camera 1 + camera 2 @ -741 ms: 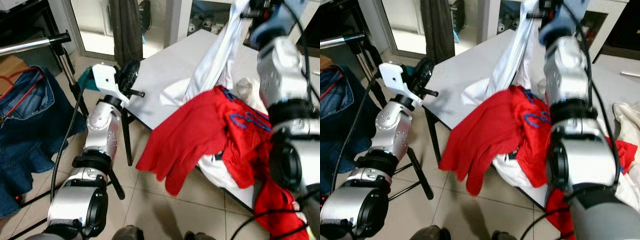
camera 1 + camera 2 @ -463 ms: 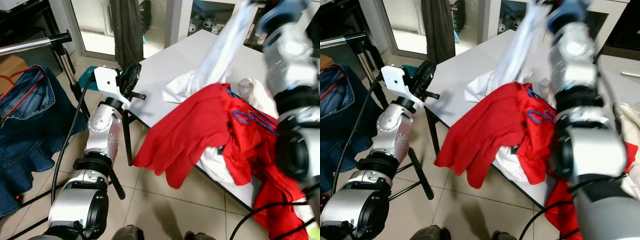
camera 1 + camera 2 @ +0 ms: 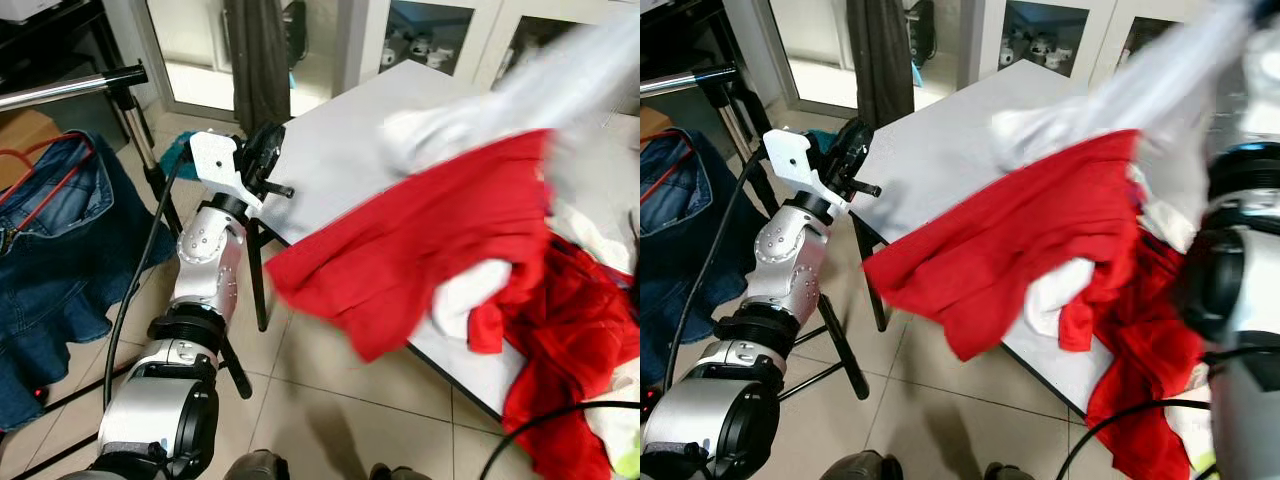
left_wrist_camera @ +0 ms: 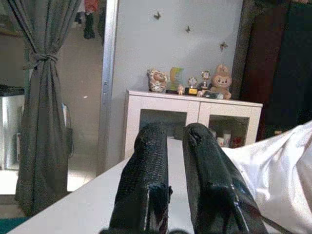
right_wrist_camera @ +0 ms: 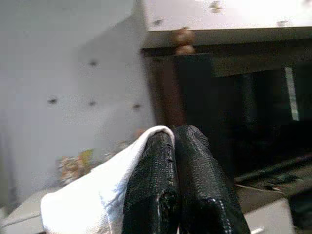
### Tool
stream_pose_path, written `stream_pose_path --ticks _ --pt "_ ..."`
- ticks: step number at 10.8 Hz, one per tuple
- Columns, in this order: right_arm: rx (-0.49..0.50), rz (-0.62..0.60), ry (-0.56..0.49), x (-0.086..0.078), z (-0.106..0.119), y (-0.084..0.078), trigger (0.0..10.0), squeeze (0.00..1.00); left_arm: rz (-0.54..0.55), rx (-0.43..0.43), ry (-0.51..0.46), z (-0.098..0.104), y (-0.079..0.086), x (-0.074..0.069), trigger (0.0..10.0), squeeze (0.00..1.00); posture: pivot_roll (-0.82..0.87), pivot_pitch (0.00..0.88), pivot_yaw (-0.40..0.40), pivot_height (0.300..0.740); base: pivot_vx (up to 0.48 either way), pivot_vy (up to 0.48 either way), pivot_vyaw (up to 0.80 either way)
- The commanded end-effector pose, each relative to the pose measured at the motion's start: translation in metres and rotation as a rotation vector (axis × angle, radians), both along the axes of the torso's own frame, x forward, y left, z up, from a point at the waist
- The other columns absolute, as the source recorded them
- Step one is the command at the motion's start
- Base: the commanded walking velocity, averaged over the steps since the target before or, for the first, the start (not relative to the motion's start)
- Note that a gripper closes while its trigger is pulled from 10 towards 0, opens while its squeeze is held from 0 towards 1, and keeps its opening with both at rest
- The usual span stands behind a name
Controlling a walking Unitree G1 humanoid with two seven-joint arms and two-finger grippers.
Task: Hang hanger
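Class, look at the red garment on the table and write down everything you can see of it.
The red garment is soft cloth, looking like a knit top, crumpled and partly lifted. One broad flap hangs past the near edge of the white table. More red folds are heaped to its right and droop towards the floor. A white cloth, blurred, rises from above it, and white fabric pokes out from under the flap. No print is legible.

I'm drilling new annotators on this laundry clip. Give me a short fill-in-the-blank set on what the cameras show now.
1. The right gripper is shut on a ____ garment.
2. A ____ shirt hangs over the table edge.
3. The blue ____ hang from a red hanger at the robot's left.
4. The left gripper holds ____.

Missing words: white; red; jeans; nothing
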State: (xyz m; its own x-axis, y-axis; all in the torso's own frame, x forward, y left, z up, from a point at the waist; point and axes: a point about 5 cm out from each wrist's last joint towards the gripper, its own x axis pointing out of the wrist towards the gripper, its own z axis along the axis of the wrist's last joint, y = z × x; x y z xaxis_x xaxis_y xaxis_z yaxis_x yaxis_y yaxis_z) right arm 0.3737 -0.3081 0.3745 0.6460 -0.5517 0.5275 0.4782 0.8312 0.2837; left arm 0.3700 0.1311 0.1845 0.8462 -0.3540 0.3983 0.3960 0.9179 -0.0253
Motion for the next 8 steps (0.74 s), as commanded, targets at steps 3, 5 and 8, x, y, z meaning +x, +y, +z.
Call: stream_pose_path --ticks 3,5,8 --pt "-0.124 0.210 0.097 0.014 -0.026 0.023 0.0 0.00 -0.011 0.020 0.005 -0.001 -0.003 -0.001 10.0 0.00 0.07 0.021 0.019 0.740 0.000 0.000 0.00" --pt "-0.283 0.390 0.082 0.021 -0.048 0.069 0.0 0.00 -0.017 0.022 0.015 -0.004 -0.006 -0.002 10.0 0.00 0.07 0.026 0.022 0.740 0.000 0.000 0.00" --pt "-0.445 0.638 -0.024 0.014 -0.054 0.126 0.0 0.00 -0.032 0.018 0.020 -0.005 -0.014 -0.002 10.0 0.00 0.06 0.029 0.013 0.740 0.000 0.000 0.00"
